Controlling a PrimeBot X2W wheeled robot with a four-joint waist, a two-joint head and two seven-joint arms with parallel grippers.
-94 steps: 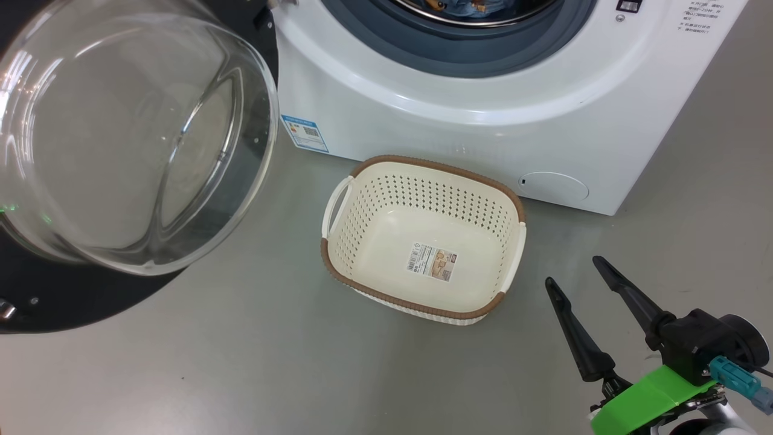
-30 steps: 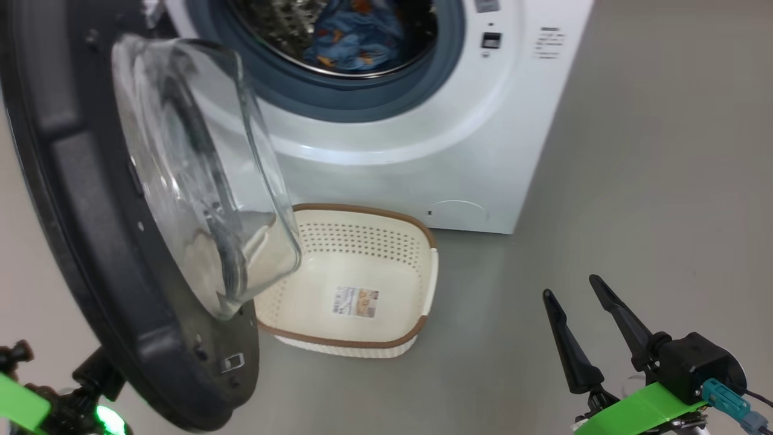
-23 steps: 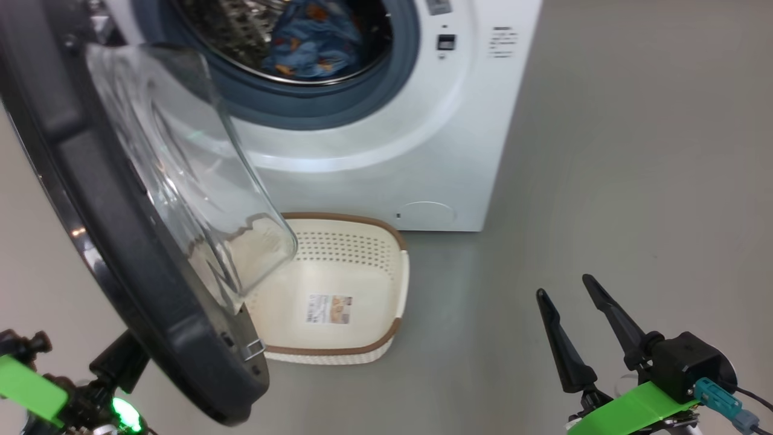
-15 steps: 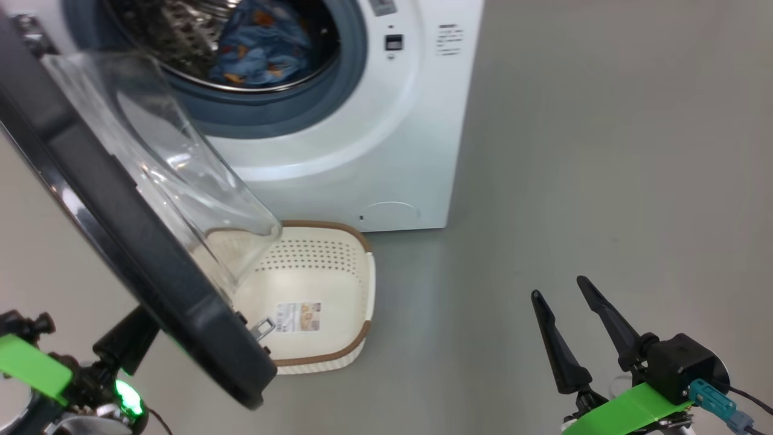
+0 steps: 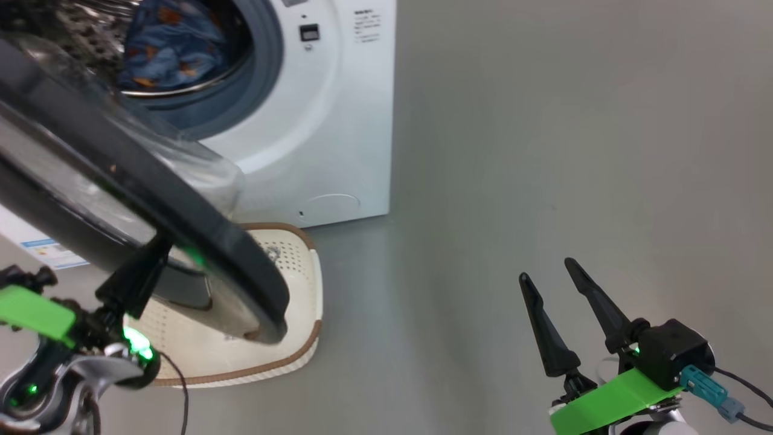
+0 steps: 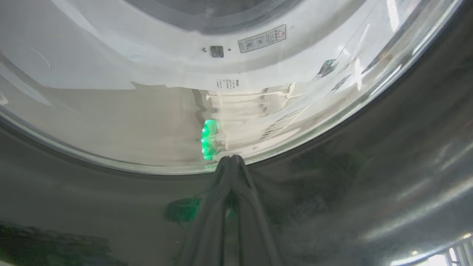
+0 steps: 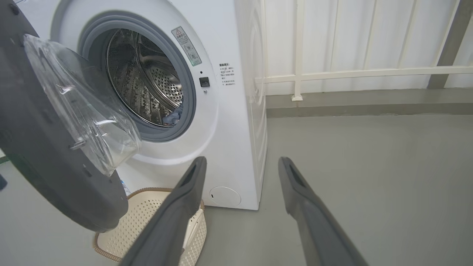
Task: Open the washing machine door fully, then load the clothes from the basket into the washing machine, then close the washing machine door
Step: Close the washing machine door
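**Operator:** Where does it all lie?

**Spotter:** The washing machine point(image 5: 338, 121) is ahead on your left. Its door point(image 5: 151, 199) hangs half swung, edge-on across the opening, with its free edge towards you. The basket point(image 5: 302, 284) sits on the floor beneath it, and the clothes point(image 5: 169, 48) lie in the drum.

**Operator:** And the jaws?

**Spotter:** Your left gripper point(image 6: 231, 159) has them pressed together, tips on the door's outer black rim. The opening lies beyond the door, so that's your nearer arm. Your right gripper point(image 5: 545, 270) has them spread and empty, well off right.

Washing machine door point(image 7: 44, 177) part open (glass bowl point(image 7: 81, 103) facing the drum point(image 7: 147, 74)), basket point(image 7: 140, 221) below it, right fingers point(image 7: 177, 214) spread apart.
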